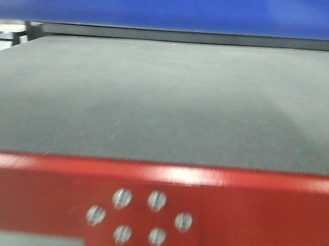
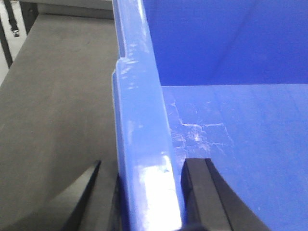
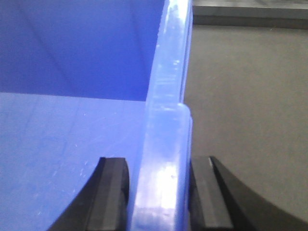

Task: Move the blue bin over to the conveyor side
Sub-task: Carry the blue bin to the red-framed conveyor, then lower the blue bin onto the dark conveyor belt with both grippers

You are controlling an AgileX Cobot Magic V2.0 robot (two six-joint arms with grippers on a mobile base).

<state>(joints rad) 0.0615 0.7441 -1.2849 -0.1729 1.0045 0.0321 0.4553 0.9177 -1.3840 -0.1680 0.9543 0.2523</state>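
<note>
1. Black fingers of the left hand sit nearest the lens, one on each side of a side wall of the blue bin, closed narrowly against it just under the rim.
2. Across the bin, the right hand clamps the opposite wall the same way, one pad inside and one outside.
3. One blue bin is in view. It is glossy bright-blue plastic with a thick rounded rim that steps partway along, and a floor marked by pale scuffs and scratches. Nothing shows inside it.
4. It is over the conveyor belt. In the front view its blue wall fills the top edge, at the belt's far side. Whether it rests on the belt or is lifted cannot be told.
5. That belt is one wide, flat, matte dark-grey surface with a fine woven grain, and it lies just outside both gripped walls.
6. At the belt's near edge runs a red metal frame with a plate holding six silver screws.
7. Beyond the far left corner, a dark post and pale background are too blurred to name.
</note>
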